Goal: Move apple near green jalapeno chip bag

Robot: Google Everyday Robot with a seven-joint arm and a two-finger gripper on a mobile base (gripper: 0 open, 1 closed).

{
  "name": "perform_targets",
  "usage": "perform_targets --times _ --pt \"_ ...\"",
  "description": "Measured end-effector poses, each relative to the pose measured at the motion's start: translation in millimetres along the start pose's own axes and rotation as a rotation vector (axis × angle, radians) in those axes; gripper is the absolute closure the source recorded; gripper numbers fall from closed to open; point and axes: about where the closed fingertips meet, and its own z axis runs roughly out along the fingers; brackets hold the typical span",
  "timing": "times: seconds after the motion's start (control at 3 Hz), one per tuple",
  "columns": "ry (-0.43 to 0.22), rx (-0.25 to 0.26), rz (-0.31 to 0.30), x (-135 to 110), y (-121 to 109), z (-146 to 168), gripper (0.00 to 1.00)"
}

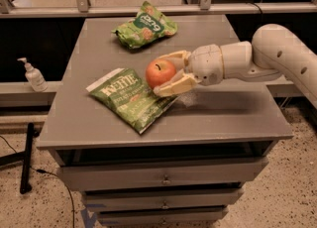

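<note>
The red-orange apple (159, 73) is held between the two cream fingers of my gripper (167, 73), which is shut on it. The arm reaches in from the right. The apple hangs just above the right edge of the green jalapeno chip bag (130, 97), a flat light-green bag with white "KETTLE" lettering lying on the front left of the grey table (223, 118). I cannot tell whether the apple touches the bag.
A puffier green chip bag with a dark oval logo (144, 25) lies at the back of the table. A white pump bottle (33, 75) stands on a ledge to the left. Drawers sit below the tabletop.
</note>
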Motion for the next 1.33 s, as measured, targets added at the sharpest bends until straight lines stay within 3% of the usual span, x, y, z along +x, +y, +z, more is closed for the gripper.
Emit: perform_targets --times 0.67,1.0,1.33 --pt "0.049 -0.038 -0.005 34.4 -14.8 6.8 1.00" --pt "0.059 -0.075 0.003 47.6 -21.1 3.0 0.83" --pt "0.064 -0.100 -0.001 51.2 -23.7 -1.9 0.59"
